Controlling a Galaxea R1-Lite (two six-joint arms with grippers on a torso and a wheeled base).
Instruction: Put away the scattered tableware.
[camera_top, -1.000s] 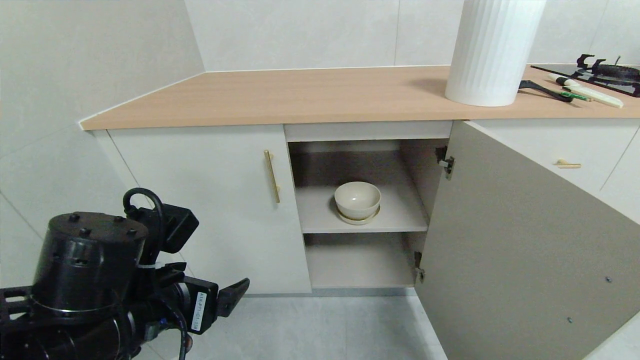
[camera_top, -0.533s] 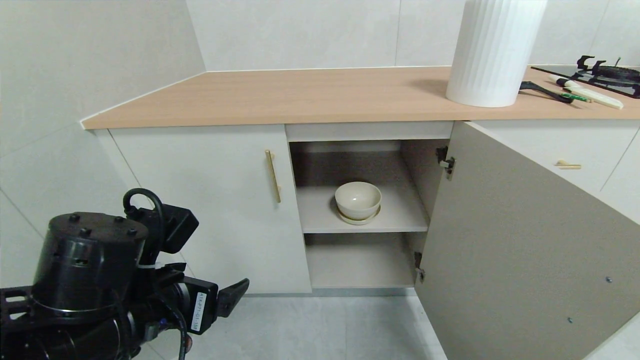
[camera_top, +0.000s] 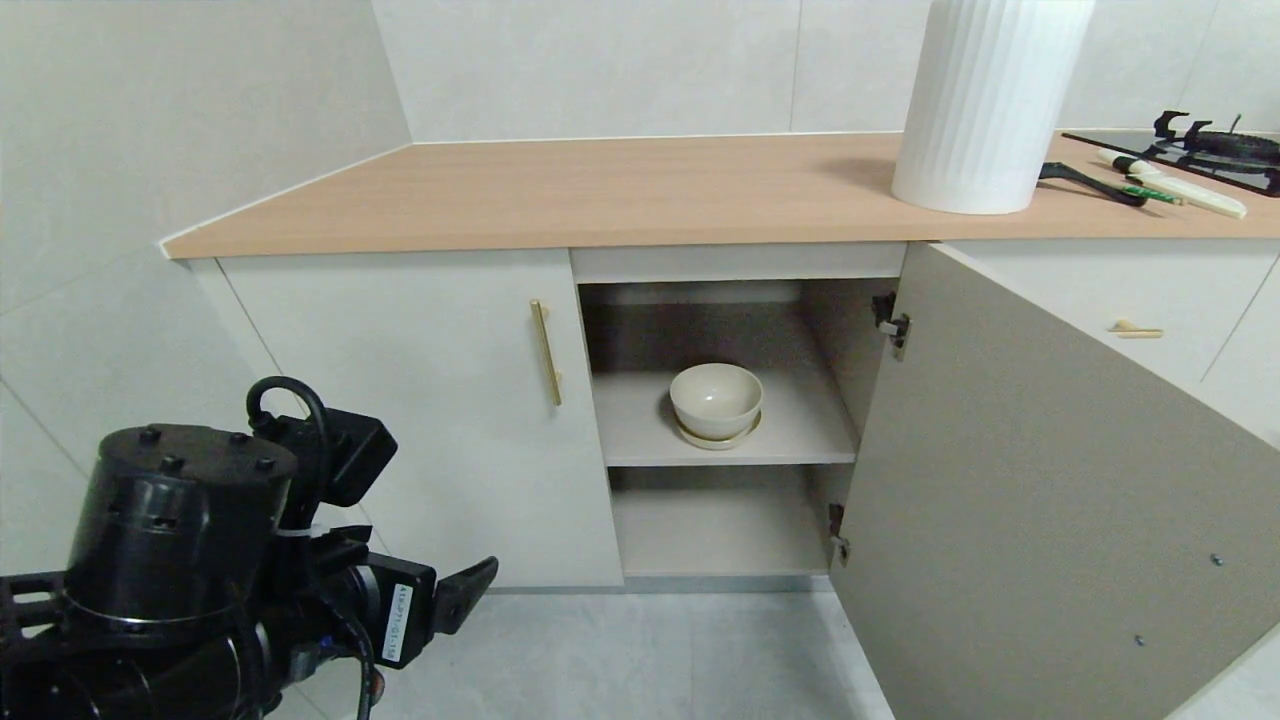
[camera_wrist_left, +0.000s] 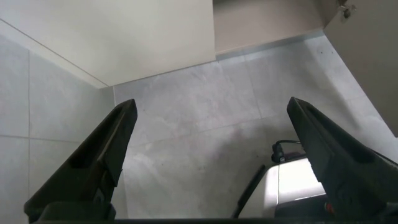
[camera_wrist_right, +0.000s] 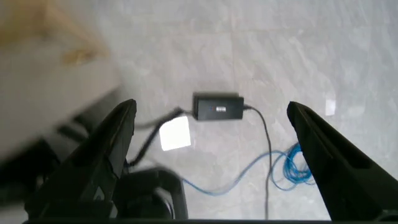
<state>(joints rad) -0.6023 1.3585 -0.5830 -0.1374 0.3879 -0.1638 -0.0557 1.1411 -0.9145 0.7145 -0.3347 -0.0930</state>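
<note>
The bowl (camera_top: 715, 398) sits on the open cabinet's upper shelf (camera_top: 640, 432), on a plate (camera_top: 716, 438) mostly hidden beneath it. Left gripper (camera_wrist_left: 211, 103) and right gripper (camera_wrist_right: 211, 104) hang over floor, fingers apart. Desk (camera_top: 600, 190) utensils (camera_top: 1150, 186) are indistinct

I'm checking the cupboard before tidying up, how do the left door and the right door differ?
The left door is shut; the right door is swung wide open. The left door shows its pale front with a gold handle; the right door shows its grey inner face. Both sit under the counter.
</note>
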